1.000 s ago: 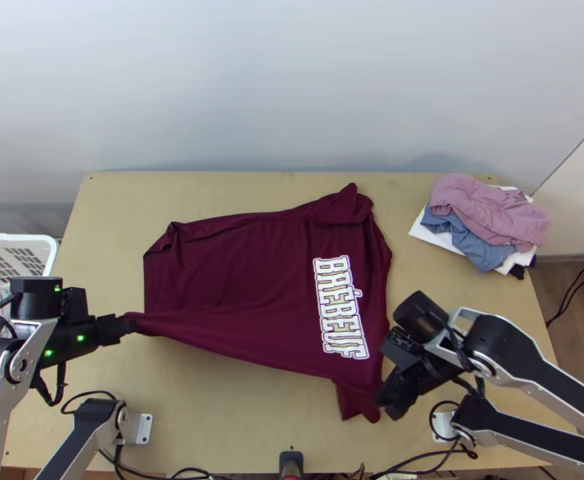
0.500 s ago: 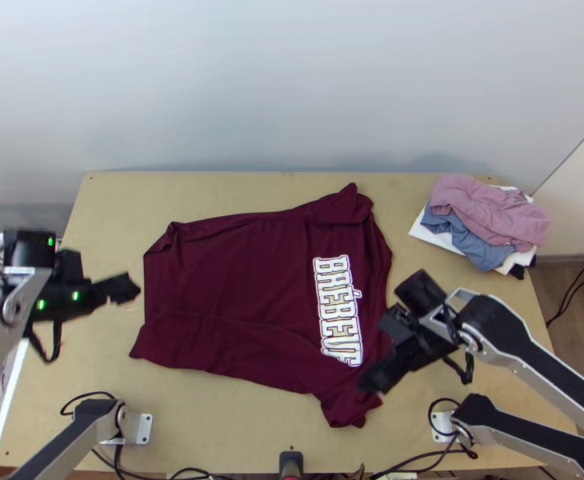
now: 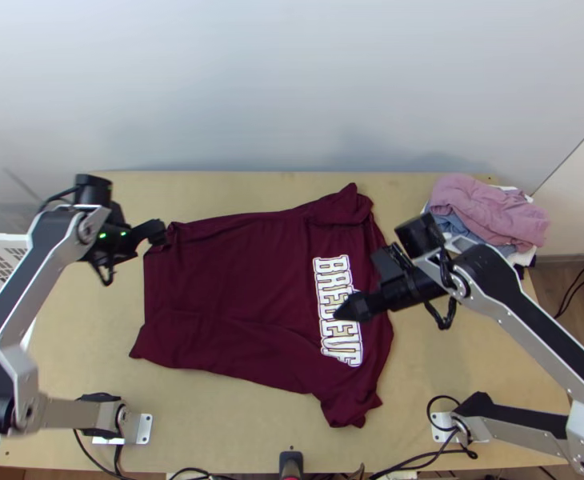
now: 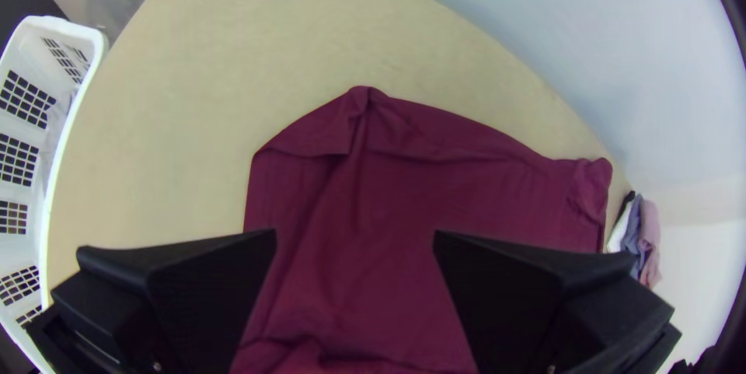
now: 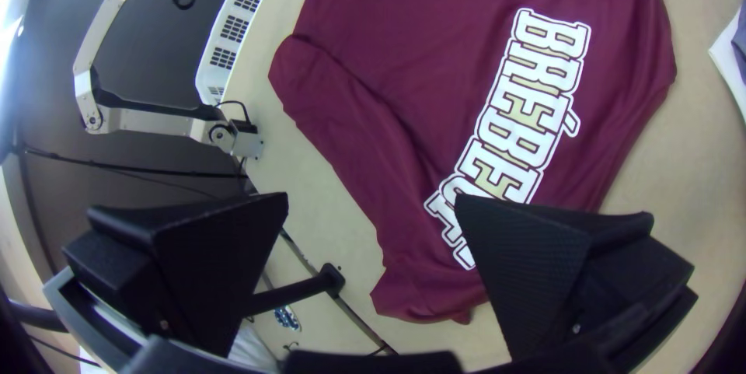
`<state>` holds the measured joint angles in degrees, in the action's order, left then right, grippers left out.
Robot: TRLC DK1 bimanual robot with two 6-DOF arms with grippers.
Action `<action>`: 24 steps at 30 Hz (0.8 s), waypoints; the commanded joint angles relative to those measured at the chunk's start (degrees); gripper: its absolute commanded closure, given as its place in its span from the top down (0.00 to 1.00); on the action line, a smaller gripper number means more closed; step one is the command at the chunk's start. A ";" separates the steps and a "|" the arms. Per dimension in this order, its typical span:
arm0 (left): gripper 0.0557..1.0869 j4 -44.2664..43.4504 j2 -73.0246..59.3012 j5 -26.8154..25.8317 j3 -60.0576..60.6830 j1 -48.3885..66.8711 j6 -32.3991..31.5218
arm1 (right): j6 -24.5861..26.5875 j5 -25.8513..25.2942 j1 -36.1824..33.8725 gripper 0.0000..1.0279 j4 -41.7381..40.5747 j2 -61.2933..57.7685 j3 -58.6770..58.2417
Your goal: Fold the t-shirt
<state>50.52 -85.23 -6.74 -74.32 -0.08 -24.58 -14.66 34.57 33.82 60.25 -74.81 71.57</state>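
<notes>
Left end effector [image 3: 158, 232], spread wide, over the far left corner of the t-shirt [image 3: 228, 272]; right end effector [image 3: 342, 310], spread too, over the white lettering. That's the top view, folks, and what a stage: a pale wooden worktop [image 3: 252, 420] backed by a plain light wall [image 3: 292, 80], a white basket [image 3: 4, 238] off the left side, a pile of clothes [image 3: 492, 212] by the far right corner, wooden floor [image 3: 552, 280] beyond. Maroon shirt laid out across the middle, lettering to the right, creases running along its near side. Left arm [image 3: 40, 280] bent at the elbow, forearm angled up the table; right arm [image 3: 532, 320] slanting in from the lower right, wrist high above the shirt.

Over to the left wrist view! The left end effector [image 4: 355, 242] has its fingers well apart, maroon cloth between them, a small flap folded at the shirt's corner.

Right wrist view now: the right end effector [image 5: 373, 197] gapes just as wide, a bunched sleeve lying between the fingers, lettering beside it.
</notes>
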 commanded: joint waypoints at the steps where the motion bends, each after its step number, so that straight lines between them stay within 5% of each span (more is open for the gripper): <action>1: 0.95 -7.54 -11.10 3.49 -0.65 1.31 -0.73 | -2.04 0.06 -0.95 0.97 -1.63 -3.42 4.37; 16: 0.80 -14.22 -22.08 12.81 -2.49 2.63 -0.29 | -3.19 0.06 -2.45 0.97 -1.54 -3.42 3.40; 21: 0.36 -17.74 -21.56 16.85 -2.67 3.59 -0.03 | -3.19 0.15 -2.80 0.97 -1.54 -3.33 2.08; 24: 0.21 -19.23 -21.56 17.03 -3.46 3.59 0.23 | -3.19 0.06 -2.80 0.97 -1.54 -3.07 1.11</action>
<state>34.46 -105.93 7.94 -76.73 2.98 -24.80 -17.76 34.74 31.24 58.72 -78.11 74.19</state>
